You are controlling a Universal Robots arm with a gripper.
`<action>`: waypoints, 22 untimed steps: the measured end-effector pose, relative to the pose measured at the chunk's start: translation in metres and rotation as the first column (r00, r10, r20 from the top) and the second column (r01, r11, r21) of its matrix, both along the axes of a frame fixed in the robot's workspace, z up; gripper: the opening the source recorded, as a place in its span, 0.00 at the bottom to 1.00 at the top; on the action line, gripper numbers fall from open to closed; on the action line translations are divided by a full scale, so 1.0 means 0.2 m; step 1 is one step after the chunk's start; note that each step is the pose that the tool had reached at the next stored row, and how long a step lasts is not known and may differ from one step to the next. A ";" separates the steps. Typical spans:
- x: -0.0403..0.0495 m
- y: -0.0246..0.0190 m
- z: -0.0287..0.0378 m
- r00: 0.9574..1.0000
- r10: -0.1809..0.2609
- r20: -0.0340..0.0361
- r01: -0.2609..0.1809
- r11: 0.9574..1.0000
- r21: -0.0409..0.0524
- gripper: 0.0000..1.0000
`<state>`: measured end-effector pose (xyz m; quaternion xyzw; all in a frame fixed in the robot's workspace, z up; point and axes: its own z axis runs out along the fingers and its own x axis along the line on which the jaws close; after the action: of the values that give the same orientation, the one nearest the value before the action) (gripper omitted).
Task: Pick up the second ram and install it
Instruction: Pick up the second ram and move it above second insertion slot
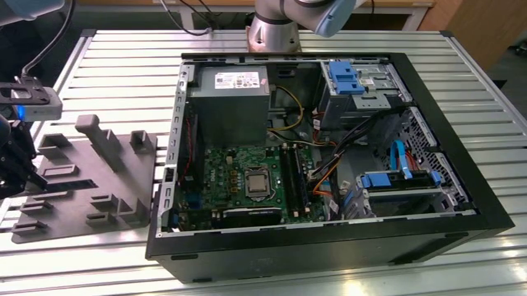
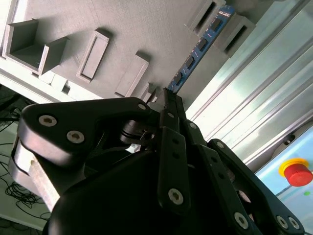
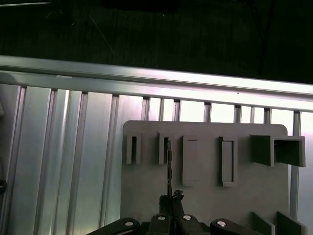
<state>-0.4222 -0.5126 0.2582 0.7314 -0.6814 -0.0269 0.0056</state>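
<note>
Gripper [image 2: 167, 95] is placed over the grey moulded tray [image 1: 115, 191], which lies to the exterior view's left of the open PC case [image 1: 329, 250]. Fingers are drawn together on the middle of the second ram [image 2: 198, 49]. They are judged clamped on it, as no gap is seen beside the stick in either wrist view. Key relation: the stick's long axis runs out on both sides of the fingertips, across the gripper, so it is held near the middle, not by one end. It is held with a thin edge down. Its far end is free above the tray, so it is judged already lifted out. The memory slots [image 1: 292, 179] on the motherboard [image 1: 239, 179] lie well apart from the gripper, beyond the case wall. Counts: one arm, one gripper, one ram stick in the gripper, one tray, one case. Four slotted holders are counted in a row in the first wrist view, and the stick ends above one of the inner two. The number of memory slots cannot be told, nor whether a stick is already fitted there.
</note>
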 end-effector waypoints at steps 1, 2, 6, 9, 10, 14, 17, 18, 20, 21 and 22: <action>0.000 0.000 0.002 1.000 0.000 0.000 0.000 1.000 0.000 0.11; 0.000 0.000 0.005 1.000 0.000 0.000 0.000 1.000 0.000 0.11; 0.000 0.000 0.015 1.000 0.000 0.000 0.000 1.000 0.000 0.11; 0.000 0.000 0.023 1.000 0.000 0.000 0.000 1.000 0.000 0.11; 0.000 0.000 0.026 1.000 0.000 0.000 0.000 1.000 0.000 0.11; 0.000 0.000 0.038 1.000 0.000 0.000 0.000 1.000 0.000 0.11; 0.000 0.000 0.048 1.000 0.000 0.000 0.000 1.000 0.001 0.11; 0.000 0.000 0.051 1.000 0.000 0.000 0.000 1.000 0.001 0.11; 0.000 0.000 0.058 1.000 0.000 0.000 0.000 1.000 0.001 0.11; 0.000 0.000 0.061 1.000 0.000 0.000 0.000 1.000 0.001 0.11; 0.000 0.000 0.065 1.000 0.000 0.000 0.000 1.000 0.001 0.11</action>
<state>-0.4222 -0.5126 0.2711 0.7314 -0.6813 -0.0273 0.0051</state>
